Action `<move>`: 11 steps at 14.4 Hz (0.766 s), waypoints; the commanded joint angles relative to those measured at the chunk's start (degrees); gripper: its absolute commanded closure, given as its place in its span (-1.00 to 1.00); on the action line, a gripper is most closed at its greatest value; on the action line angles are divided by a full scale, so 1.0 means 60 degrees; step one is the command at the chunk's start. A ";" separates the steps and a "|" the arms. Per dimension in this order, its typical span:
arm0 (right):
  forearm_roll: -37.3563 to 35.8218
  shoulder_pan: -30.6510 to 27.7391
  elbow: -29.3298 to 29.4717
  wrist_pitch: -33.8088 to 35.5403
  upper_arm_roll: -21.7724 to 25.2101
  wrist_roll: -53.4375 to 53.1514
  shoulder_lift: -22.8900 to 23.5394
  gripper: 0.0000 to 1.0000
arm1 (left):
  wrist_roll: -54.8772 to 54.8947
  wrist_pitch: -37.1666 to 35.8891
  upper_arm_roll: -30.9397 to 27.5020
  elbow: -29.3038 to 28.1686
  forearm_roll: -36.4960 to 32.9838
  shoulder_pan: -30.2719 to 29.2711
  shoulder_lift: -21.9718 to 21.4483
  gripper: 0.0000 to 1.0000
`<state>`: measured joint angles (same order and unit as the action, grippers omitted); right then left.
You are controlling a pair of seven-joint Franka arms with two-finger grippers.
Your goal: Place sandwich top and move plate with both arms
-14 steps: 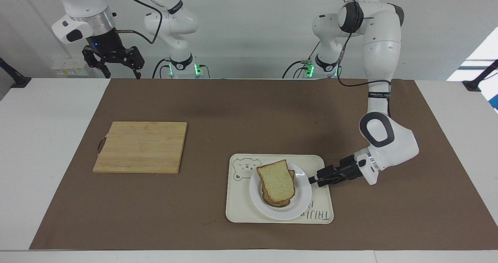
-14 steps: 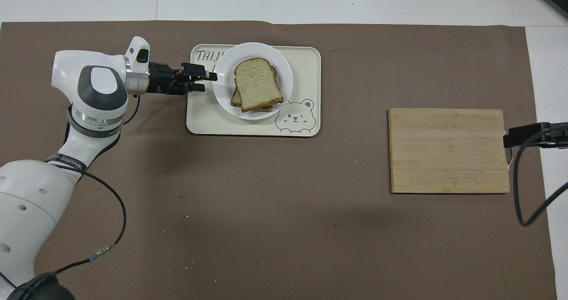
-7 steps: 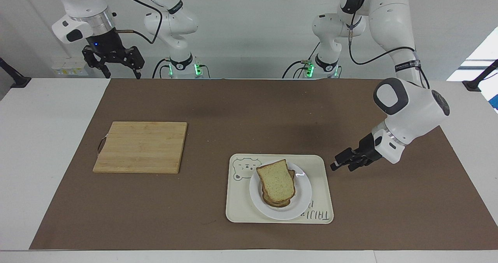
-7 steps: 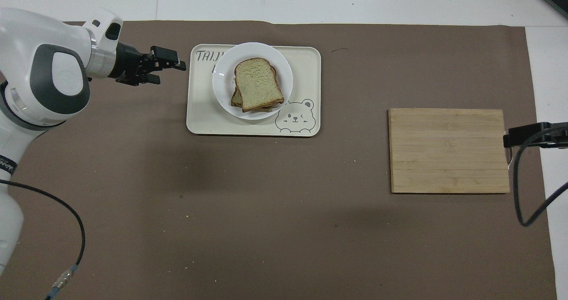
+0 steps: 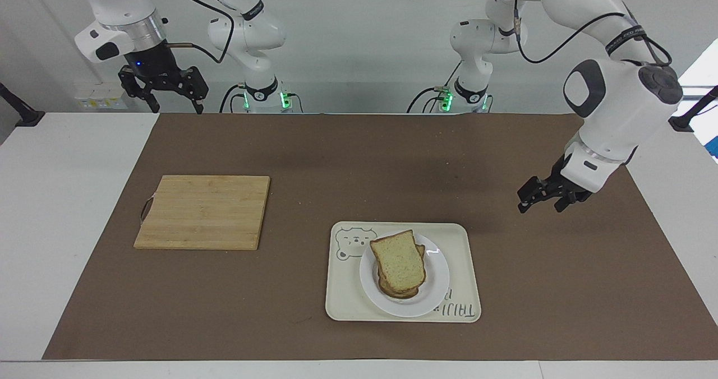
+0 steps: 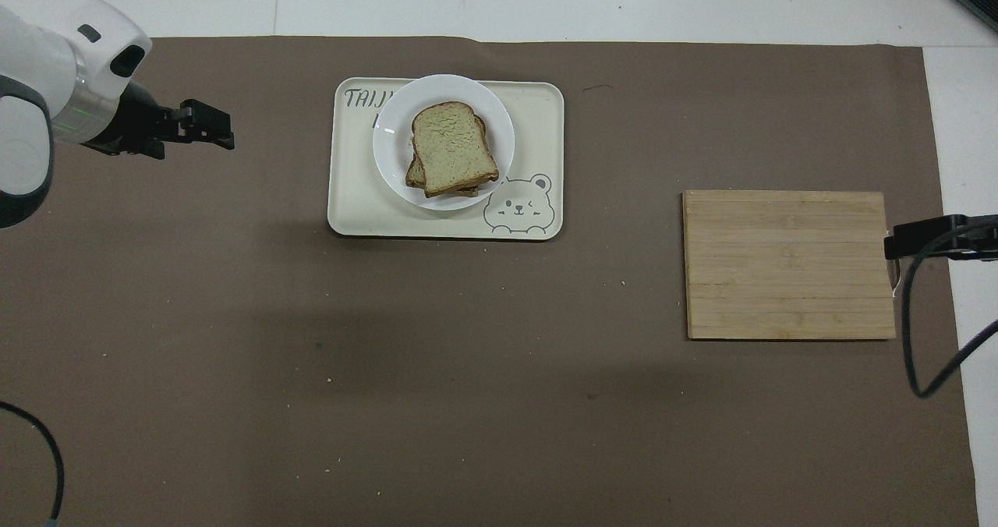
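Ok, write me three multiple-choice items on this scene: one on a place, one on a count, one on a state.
1. The plate sits on:
A. the cutting board
B. the cream tray
C. bare mat

2. Cutting boards on the table:
A. one
B. two
C. three

3. The left hand is:
A. gripping the plate
B. holding the sandwich top
C. raised over the mat, empty

Answers:
1 B, the tray's rim shows around the plate.
2 A, only one is in view.
3 C, it hangs apart from the plate; the sandwich top lies on the stack.
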<state>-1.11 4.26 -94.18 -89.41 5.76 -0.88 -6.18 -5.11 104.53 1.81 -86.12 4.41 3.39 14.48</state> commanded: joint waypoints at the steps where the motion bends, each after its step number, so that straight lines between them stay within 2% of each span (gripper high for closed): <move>1: 0.0038 -0.0124 0.0155 0.0077 0.0006 0.0190 0.0078 -1.00 | -0.0057 -0.1274 -0.0053 0.0129 -0.0573 -0.0037 -0.0553 -1.00; 2: 0.0053 -0.0125 0.0155 0.0033 0.0021 0.0191 0.0078 -1.00 | -0.0027 -0.1845 -0.0067 0.0261 -0.0603 -0.0037 -0.0684 -1.00; 3: 0.0082 -0.0125 0.0155 0.0033 0.0021 0.0176 0.0078 -1.00 | 0.0002 -0.2214 -0.0053 0.0248 -0.0531 -0.0037 -0.1121 -1.00; 4: 0.0213 -0.0125 0.0155 0.0033 0.0021 0.0161 0.0078 -1.00 | 0.0089 -0.2348 -0.0096 -0.0202 -0.0530 -0.0080 -0.1763 -1.00; 6: 0.0536 -0.0241 0.0140 0.0004 0.0050 0.0161 0.0064 -1.00 | 0.0542 -0.2348 -0.0111 -0.0777 -0.0530 -0.0256 -0.2368 -1.00; 11: 0.0361 -0.0242 0.0126 -0.0026 0.0036 0.0205 0.0064 -1.00 | 0.0968 -0.2950 -0.0112 -0.0309 -0.0895 -0.0228 -0.2238 -1.00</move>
<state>0.39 3.71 -94.18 -89.45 6.30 -0.88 -6.18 -0.63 88.23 0.93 -87.79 1.11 1.97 1.11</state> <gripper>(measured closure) 0.000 0.000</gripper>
